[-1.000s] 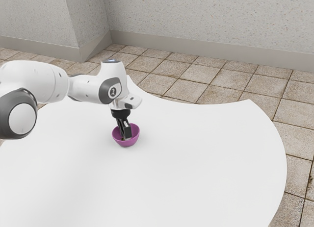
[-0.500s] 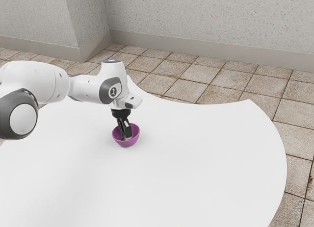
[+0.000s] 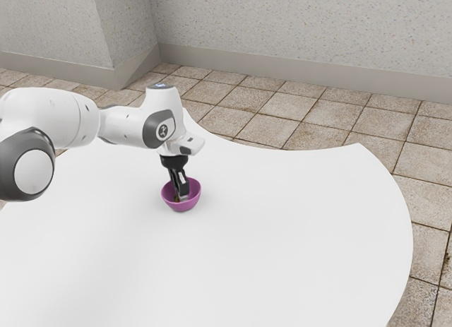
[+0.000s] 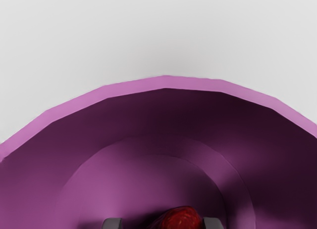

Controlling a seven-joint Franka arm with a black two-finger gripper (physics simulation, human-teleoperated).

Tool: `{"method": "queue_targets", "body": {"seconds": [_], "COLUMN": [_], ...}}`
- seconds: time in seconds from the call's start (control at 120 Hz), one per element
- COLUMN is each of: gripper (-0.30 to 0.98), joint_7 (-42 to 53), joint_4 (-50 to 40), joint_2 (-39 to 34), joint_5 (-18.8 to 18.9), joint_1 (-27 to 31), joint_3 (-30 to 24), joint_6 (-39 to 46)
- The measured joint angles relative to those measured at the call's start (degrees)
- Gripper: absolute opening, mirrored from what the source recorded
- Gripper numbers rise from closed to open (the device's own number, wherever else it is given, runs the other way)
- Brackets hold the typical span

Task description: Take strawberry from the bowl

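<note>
Having shifted slightly within the bowl [image 3: 183, 207], the gripper [image 4: 162, 223] stands wide, the strawberry [image 4: 182, 219] between its fingertips, so closing probably comes before lifting.

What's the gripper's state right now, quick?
Gripper: open, down inside the bowl, with the strawberry between its fingers but a gap showing on one side.

Red, rounded strawberry [image 4: 182, 219] inside round purple bowl [image 3: 181, 205]
Bowl on curved-edged white table [image 3: 282, 235], toward the exterior view's left.
</note>
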Motion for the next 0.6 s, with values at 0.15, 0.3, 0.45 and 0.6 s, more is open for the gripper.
{"method": "queue_targets", "body": {"seconds": [0.15,0.3,0.45,0.6], "gripper": [0.07,0.06,0.05,0.04], "joint_7": [-0.16,-0.38,-0.65,-1.41], "joint_4": [1.15,1.62,5.81,7.7], "joint_2": [-0.21,-2.88,-4.13,1.53], "joint_5": [0.21,0.32,0.5,0.44], "joint_1": [-0.01,-0.09,-7.85,-13.84], "joint_3": [-0.03,-0.44,-3.58,-3.72], "joint_6": [-0.23,-0.9,-1.86,-2.01]}}
